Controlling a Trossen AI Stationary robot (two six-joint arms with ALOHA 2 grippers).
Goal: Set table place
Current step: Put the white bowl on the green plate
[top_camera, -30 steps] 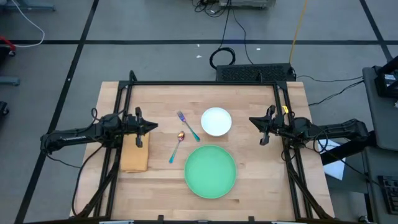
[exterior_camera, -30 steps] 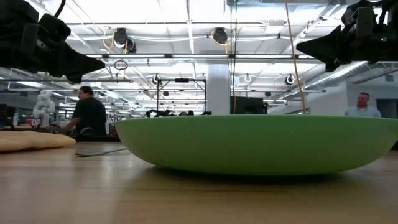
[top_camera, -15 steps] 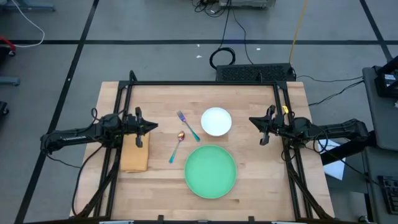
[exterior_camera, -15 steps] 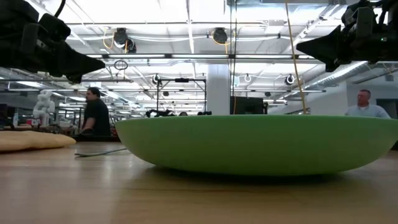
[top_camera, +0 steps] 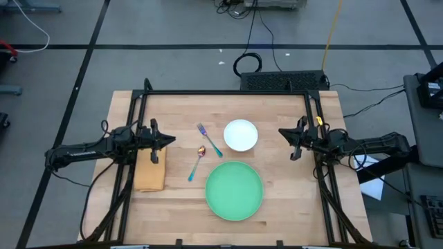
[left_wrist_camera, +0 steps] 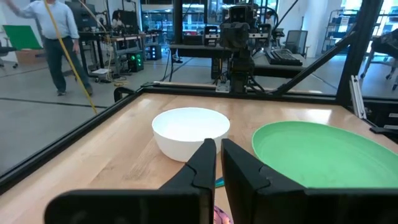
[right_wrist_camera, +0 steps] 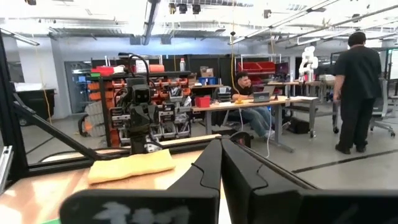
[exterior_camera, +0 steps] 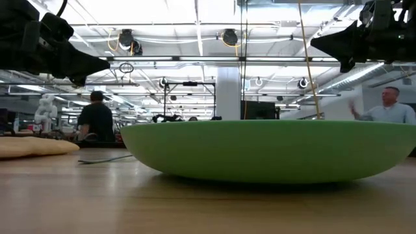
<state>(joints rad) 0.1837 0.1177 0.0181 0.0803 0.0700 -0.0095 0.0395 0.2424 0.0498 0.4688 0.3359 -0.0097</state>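
Observation:
The big green plate (top_camera: 234,190) lies on the light-wood table (top_camera: 297,200) near the front middle. The white bowl (top_camera: 240,135) stands just beyond the plate. The blue-handled fork (top_camera: 208,140) and the blue-handled spoon (top_camera: 197,162) lie left of the bowl and plate. The tan folded cloth (top_camera: 149,173) lies flat at the left. My left gripper (top_camera: 171,140) is shut and empty, in the air over the cloth's far end, pointing at the bowl (left_wrist_camera: 190,130). My right gripper (top_camera: 282,133) is shut and empty, in the air to the right of the bowl.
The black metal frame (top_camera: 228,93) edges the table, with posts at both sides. A black box (top_camera: 284,81) sits beyond the far edge. Bare wood shows between the bowl and my right gripper. People stand in the room behind (exterior_camera: 96,117).
My right gripper has hardly moved, still shut. The plate, bowl, fork, spoon and cloth lie where they were.

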